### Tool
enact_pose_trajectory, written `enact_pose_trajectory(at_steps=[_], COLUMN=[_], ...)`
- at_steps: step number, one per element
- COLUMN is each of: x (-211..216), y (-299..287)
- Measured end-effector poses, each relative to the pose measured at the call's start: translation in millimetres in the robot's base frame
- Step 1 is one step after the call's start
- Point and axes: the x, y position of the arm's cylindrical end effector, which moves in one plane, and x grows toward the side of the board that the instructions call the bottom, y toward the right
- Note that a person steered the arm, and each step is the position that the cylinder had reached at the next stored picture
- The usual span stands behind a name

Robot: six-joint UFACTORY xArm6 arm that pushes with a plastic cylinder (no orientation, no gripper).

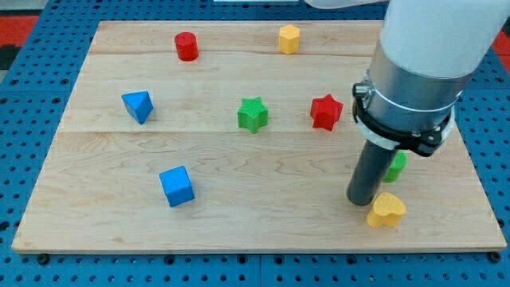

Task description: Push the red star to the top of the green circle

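My tip, a plain rod end effector with nothing to spread or pinch, rests on the pale wooden desk, touching the yellow heart-shaped block at its ten o'clock. The green round block is partly hidden behind the rod. The red plastic star lies apart, at eleven o'clock from the circle, probably awaiting a rightward push.

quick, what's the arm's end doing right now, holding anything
No pincer here: my tip holds nothing. It rests on the board just left of the yellow heart, below the red star, with the green circle partly hidden behind the rod.
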Motion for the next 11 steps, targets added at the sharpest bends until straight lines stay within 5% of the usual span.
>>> enact_pose_trajectory(at_steps=[3, 4, 5, 6, 8, 11], x=[-3, -11, -71, -106, -121, -149], y=[-86, -172, -181, -116, -92, 37])
